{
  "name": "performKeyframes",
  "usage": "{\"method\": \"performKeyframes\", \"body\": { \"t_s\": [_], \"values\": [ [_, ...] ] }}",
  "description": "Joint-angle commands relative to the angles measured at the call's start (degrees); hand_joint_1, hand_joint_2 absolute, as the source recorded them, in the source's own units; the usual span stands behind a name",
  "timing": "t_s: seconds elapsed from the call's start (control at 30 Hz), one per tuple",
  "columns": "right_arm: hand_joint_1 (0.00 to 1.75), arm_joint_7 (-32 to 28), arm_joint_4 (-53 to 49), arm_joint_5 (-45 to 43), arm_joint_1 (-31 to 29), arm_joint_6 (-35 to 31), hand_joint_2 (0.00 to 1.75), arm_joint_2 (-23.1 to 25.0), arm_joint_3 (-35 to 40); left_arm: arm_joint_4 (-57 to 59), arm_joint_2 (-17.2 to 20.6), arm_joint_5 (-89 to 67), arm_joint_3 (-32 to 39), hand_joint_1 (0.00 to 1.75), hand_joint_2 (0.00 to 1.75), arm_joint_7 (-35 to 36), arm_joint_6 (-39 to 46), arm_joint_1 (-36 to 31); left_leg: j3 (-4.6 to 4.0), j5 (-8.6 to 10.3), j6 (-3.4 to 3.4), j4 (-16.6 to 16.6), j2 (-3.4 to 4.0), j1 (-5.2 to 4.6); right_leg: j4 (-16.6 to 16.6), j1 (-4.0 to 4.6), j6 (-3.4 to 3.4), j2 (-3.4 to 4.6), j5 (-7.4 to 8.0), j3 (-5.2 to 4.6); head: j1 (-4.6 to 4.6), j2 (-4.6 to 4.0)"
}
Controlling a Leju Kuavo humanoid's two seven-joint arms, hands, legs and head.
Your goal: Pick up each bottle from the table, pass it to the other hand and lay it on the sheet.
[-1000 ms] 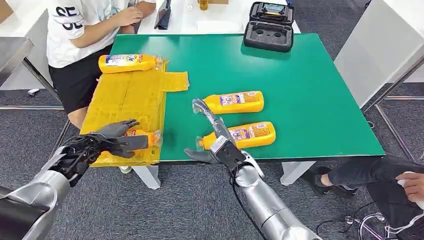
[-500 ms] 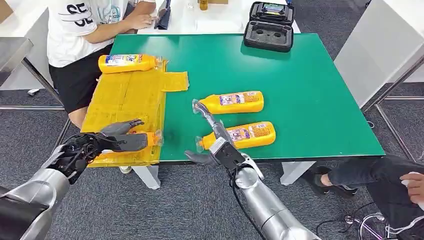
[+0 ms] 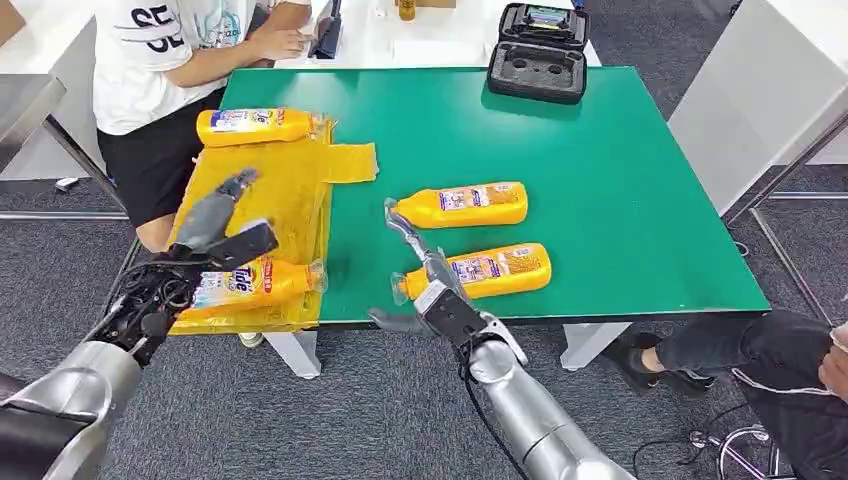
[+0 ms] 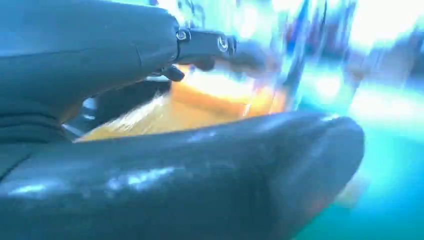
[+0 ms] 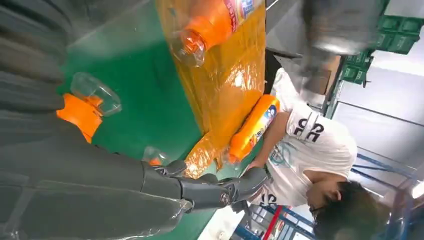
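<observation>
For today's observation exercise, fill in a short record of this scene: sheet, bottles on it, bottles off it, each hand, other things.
sheet: yellow sheet on the green table, at its left side
bottles on sheet: far bottle at the far edge; near bottle at the near edge, both lying flat
bottles off sheet: two on the green, upper bottle and lower bottle
left hand: open above the near bottle, holding nothing
right hand: open, by the lower bottle's cap
other: black case; seated person
</observation>
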Motion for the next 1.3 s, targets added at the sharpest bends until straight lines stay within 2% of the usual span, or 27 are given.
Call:
{"method": "performKeyframes", "body": {
  "t_s": [0.03, 0.1, 0.23, 0.3, 0.37, 0.43, 0.47, 0.53, 0.6, 0.63, 0.7, 0.73, 0.83, 0.97, 1.3],
  "values": [
    [0.00, 1.3, -0.7, 2.6, -4.3, -2.4, 1.75, -2.0, 0.5, -11.4, -7.4, 20.8, 17.1, 0.00, 1.75, -10.6, 0.1, 10.0, 0.17, -0.05, -0.03, -0.1, 0.02, -0.06, 0.0, -0.05, -0.02, 0.01, -0.05, 0.15, -0.02, 0.00],
    [0.00, 2.6, -1.2, 4.6, -5.7, -4.1, 1.75, -3.3, 0.9, -13.1, -8.8, 29.7, 19.0, 0.00, 1.75, -11.6, -5.2, 12.4, 0.12, -0.07, -0.04, 0.0, 0.07, -0.03, 0.0, -0.02, -0.03, 0.05, -0.04, 0.10, -0.04, 0.00],
    [0.00, 7.6, 0.1, 8.6, -10.0, -5.3, 1.75, -6.4, 1.1, -14.6, -10.8, 38.8, 19.0, 0.00, 1.75, -11.5, -10.0, 15.6, 0.21, -0.09, -0.05, 0.0, 0.01, -0.03, 0.0, -0.01, -0.04, -0.02, -0.08, 0.18, -0.02, 0.00],
    [0.00, 11.5, 3.5, 9.9, -13.9, -2.8, 1.75, -7.9, 1.7, -16.1, -11.1, 40.9, 17.7, 0.00, 1.75, -11.6, -9.6, 16.9, 0.18, -0.12, -0.04, 0.0, 0.03, -0.01, 0.0, 0.01, -0.03, 0.00, -0.08, 0.18, -0.04, 0.00],
    [0.00, 13.7, 6.5, 11.4, -17.2, -3.1, 1.75, -8.8, 1.5, -18.1, -11.4, 43.2, 16.6, 0.00, 1.75, -11.4, -9.5, 18.2, 0.12, -0.10, -0.02, 0.0, 0.07, -0.04, 0.0, -0.02, -0.01, 0.04, -0.05, 0.10, -0.02, 0.00],
    [0.00, 17.2, 10.0, 13.6, -20.4, -0.7, 1.75, -10.2, 3.0, -20.0, -11.4, 43.3, 15.6, 0.00, 1.75, -11.5, -8.2, 19.1, 0.47, -0.32, -0.11, 0.2, 0.12, 0.07, 0.0, 0.10, -0.08, 0.08, -0.22, 0.49, 0.00, 0.00],
    [0.00, 18.3, 11.5, 14.1, -21.5, 0.0, 1.75, -10.4, 3.4, -20.8, -11.3, 42.9, 15.3, 0.00, 1.75, -11.5, -7.2, 19.5, 0.11, -0.09, -0.02, 0.0, 0.08, -0.03, 0.0, -0.01, -0.01, 0.06, -0.04, 0.11, -0.04, 0.00],
    [0.00, 19.7, 13.3, 15.5, -23.2, 2.0, 1.75, -11.2, 4.7, -21.8, -11.0, 42.3, 14.6, 0.00, 1.75, -11.4, -6.1, 20.0, 0.21, -0.16, -0.06, 0.1, 0.07, -0.01, 0.0, 0.02, 0.01, 0.05, -0.07, 0.24, -0.07, 0.00],
    [0.00, 21.9, 16.3, 16.3, -25.3, 4.6, 1.75, -12.2, 5.7, -23.4, -10.7, 41.6, 13.8, 0.00, 1.75, -11.4, -5.0, 20.6, 0.14, -0.12, -0.04, 0.1, 0.03, -0.03, 0.0, 0.01, 0.01, 0.01, -0.05, 0.17, 0.00, 0.00],
    [0.00, 23.1, 18.2, 16.5, -26.3, 8.2, 1.75, -12.8, 6.5, -23.9, -10.6, 40.6, 13.3, 0.00, 1.75, -11.1, -3.9, 20.7, 0.20, -0.14, -0.04, 0.1, 0.02, -0.03, 0.0, 0.01, 0.00, 0.01, -0.07, 0.23, -0.06, 0.00],
    [0.00, 23.2, 19.2, 16.9, -26.6, 7.7, 1.75, -13.0, 6.4, -24.3, -10.5, 39.1, 12.7, 0.00, 1.75, -10.6, -2.0, 20.7, 0.08, -0.06, -0.02, 0.0, -0.01, -0.04, 0.0, 0.00, 0.04, -0.02, 0.00, 0.11, -0.04, 0.00],
    [0.00, 23.6, 19.7, 17.4, -27.0, 8.7, 1.75, -13.1, 7.1, -24.6, -10.4, 38.0, 12.3, 0.00, 1.75, -10.6, -0.9, 20.9, 0.30, -0.18, -0.08, 0.1, -0.14, 0.03, 0.0, 0.07, -0.02, -0.16, -0.15, 0.40, -0.02, 0.00],
    [0.00, 24.7, 21.7, 16.9, -28.8, 15.4, 1.75, -13.7, 8.9, -24.1, -9.9, 35.1, 11.1, 0.00, 1.75, -9.1, 0.5, 20.8, 0.09, -0.07, -0.02, 0.0, -0.06, -0.06, 0.0, -0.01, 0.04, -0.08, -0.02, 0.12, -0.02, 0.00],
    [0.00, 24.4, 21.7, 16.2, -28.5, 19.5, 1.75, -14.8, 10.2, -22.8, -9.7, 35.0, 11.1, 0.00, 1.75, -9.1, 0.4, 20.0, 0.03, -0.03, -0.01, 0.0, -0.06, -0.05, 0.0, -0.01, 0.05, -0.08, 0.01, 0.07, -0.04, 0.00],
    [0.00, 24.0, 21.3, 15.5, -27.1, 21.9, 1.75, -16.8, 12.7, -20.0, -10.1, 35.7, 10.5, 0.00, 1.75, -9.8, 1.2, 18.7, 0.16, -0.09, -0.04, 0.0, -0.10, -0.02, 0.0, 0.03, 0.01, -0.12, -0.05, 0.22, -0.04, 0.00]
  ]
}}
